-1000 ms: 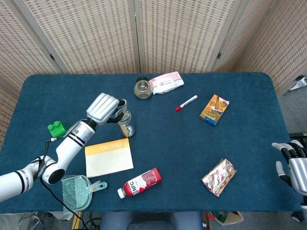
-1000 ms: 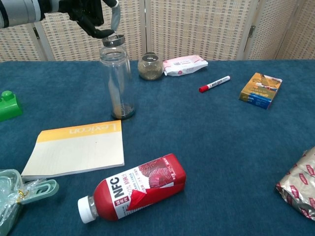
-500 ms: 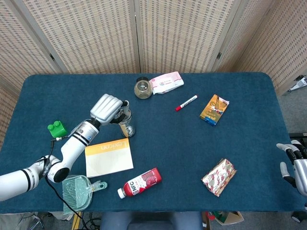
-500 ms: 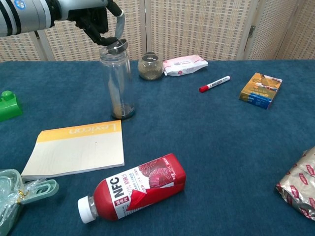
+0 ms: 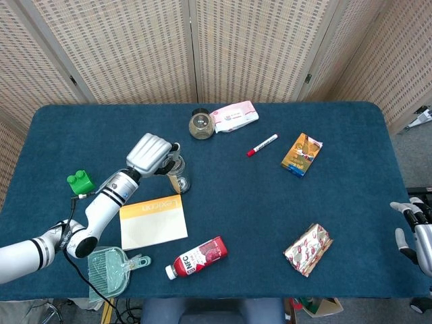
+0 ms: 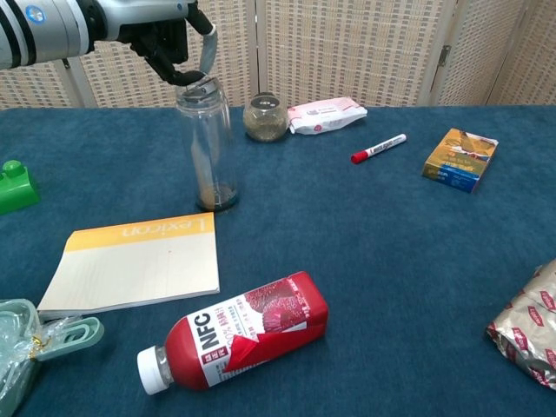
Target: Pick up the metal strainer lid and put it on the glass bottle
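Left hand [image 6: 165,39] over bottle-top strainer lid [image 6: 200,86]

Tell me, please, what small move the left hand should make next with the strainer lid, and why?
Probably level the metal strainer lid and press it straight down. In the chest view it sits tilted on the mouth of the upright glass bottle, with the left hand above it, fingers on the lid. It does not look seated yet, so letting go now could leave it crooked.

A tall clear glass bottle [image 6: 207,148] stands upright just behind the yellow notepad [image 6: 135,261]. A round metal strainer lid [image 6: 198,87] sits tilted on the bottle's open mouth.
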{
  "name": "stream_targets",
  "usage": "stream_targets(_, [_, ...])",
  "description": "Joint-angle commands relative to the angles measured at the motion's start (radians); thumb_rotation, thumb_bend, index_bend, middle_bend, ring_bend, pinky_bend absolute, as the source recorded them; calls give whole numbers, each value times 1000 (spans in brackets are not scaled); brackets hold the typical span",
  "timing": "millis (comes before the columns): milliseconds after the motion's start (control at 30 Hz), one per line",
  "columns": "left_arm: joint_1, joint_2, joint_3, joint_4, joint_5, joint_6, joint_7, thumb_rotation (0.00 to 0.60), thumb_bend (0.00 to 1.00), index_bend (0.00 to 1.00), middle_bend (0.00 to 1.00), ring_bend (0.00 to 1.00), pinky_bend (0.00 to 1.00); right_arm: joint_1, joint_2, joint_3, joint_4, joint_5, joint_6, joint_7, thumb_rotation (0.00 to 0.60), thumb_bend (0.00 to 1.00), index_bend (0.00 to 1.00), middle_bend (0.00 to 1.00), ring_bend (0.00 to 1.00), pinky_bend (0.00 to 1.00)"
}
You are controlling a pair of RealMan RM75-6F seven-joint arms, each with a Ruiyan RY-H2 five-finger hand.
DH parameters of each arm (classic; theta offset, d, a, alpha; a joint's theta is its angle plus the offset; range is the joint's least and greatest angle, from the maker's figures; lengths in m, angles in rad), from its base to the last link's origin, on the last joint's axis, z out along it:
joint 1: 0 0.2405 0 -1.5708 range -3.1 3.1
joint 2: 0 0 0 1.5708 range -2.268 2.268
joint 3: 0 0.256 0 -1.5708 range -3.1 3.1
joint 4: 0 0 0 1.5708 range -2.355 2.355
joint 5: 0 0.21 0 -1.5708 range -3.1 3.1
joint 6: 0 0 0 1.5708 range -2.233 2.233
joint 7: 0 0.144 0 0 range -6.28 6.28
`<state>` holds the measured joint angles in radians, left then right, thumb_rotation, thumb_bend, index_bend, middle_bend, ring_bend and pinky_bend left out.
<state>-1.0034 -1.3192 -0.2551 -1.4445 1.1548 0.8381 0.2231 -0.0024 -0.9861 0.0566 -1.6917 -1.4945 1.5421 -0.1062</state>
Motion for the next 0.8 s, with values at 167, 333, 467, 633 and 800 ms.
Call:
stream_targets(167, [-1, -4, 9, 8, -3, 4, 20, 600, 435, 548, 1000, 1000, 870, -2, 0, 0, 0, 1, 2, 1, 600, 478, 272, 292, 191, 290])
stream_targets(333, [-4, -6, 11, 6, -11, 3, 31, 600, 431, 518, 1000, 1000, 870, -3, 1, 0, 2, 2, 3, 3, 600, 478, 272, 292, 191, 290])
stream_targets(467, [-4, -7, 11, 4, -18, 6, 40, 600, 431, 478, 1000, 1000, 870, -5, 1, 0, 5, 3, 4, 8, 600, 478, 272, 292, 191, 290])
stream_targets(633, [-2, -1, 9, -10, -30, 11, 48, 600, 431, 422, 1000, 1000, 870, -7, 1, 0, 10, 3, 6, 14, 600, 478, 272, 292, 191, 290])
stream_targets(800, [14, 20, 2, -41, -36, 32, 35, 600, 431, 369, 1000, 1000, 870, -8, 1, 1, 14, 4, 7, 18, 600, 478, 272, 292, 191, 290])
